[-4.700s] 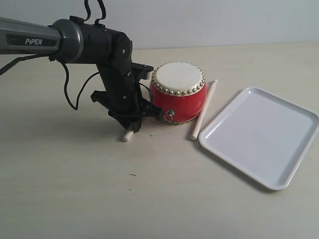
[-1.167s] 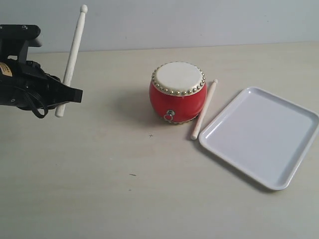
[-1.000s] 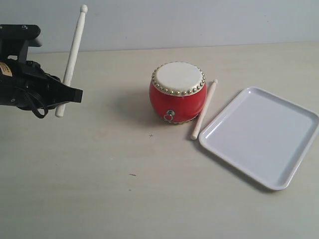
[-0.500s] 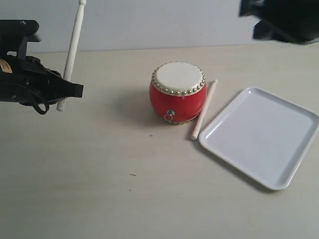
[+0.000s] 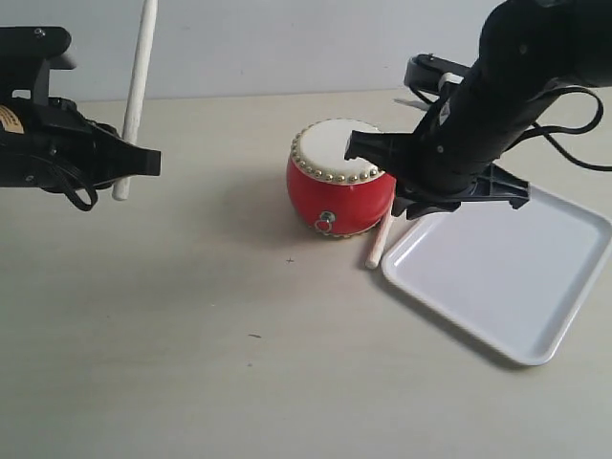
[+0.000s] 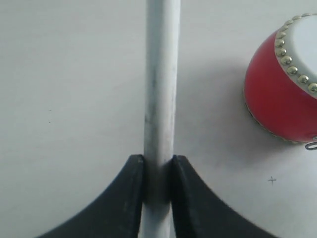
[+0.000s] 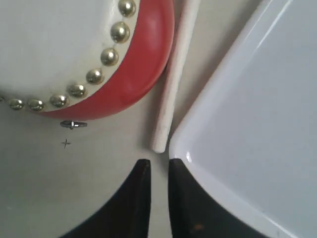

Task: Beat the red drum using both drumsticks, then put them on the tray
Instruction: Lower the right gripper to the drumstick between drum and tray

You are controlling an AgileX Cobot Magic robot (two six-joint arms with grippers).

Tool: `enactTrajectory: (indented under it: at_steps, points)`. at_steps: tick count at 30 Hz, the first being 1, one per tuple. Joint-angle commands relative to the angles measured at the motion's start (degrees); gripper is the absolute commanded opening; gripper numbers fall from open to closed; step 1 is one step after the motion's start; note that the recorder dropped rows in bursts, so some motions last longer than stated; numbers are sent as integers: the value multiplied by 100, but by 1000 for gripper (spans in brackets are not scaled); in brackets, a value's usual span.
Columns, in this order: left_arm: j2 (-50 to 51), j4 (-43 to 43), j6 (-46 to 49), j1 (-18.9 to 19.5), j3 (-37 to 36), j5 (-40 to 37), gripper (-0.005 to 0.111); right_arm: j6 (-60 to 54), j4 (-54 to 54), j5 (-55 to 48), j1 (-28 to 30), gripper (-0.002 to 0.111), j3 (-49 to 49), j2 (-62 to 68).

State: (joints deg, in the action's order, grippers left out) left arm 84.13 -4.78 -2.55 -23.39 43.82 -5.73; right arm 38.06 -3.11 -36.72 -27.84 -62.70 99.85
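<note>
Black left arm (image 5: 48, 158): holds one drumstick (image 6: 161, 89) near upright above the desk (image 5: 239, 363), jaws clamped on its shaft. Right arm (image 5: 478, 105): hovers low by the red drum (image 5: 339, 182), jaws slightly apart, empty, over the other drumstick (image 7: 173, 74), lying on the desk between drum and bare white tray (image 5: 516, 277). Pale wall (image 5: 287, 48) behind.

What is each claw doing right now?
Left gripper: closed on a drumstick.
Right gripper: slightly open, empty, near the other drumstick.

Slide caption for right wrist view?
Right claw, slightly open, lined up with the drumstick lying between red drum and tray.
</note>
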Motion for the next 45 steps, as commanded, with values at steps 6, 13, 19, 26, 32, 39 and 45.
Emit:
enactTrajectory:
  at_steps: [6,13,19,26,32,39,45]
  points:
    - [-46,-53,-135,4,-9,247,0,1094,600,183,-409,29,-50,383]
    - [-46,-53,-176,4,-9,259,0,1873,1162,500,-572,29,-50,683]
    - [-46,-53,-219,4,-9,256,0,2212,1432,778,-580,29,-50,892]
    - [-46,-53,-243,4,-9,302,0,2221,1487,890,-580,29,-53,998]
    - [-46,-53,-243,4,-9,322,0,2671,1899,996,-580,29,-53,1036]
    - [-46,-53,-243,4,-9,322,0,2660,1973,1059,-580,29,-53,1036]
    - [-46,-53,-243,4,-9,322,0,2466,1684,1035,-580,29,-53,1095]
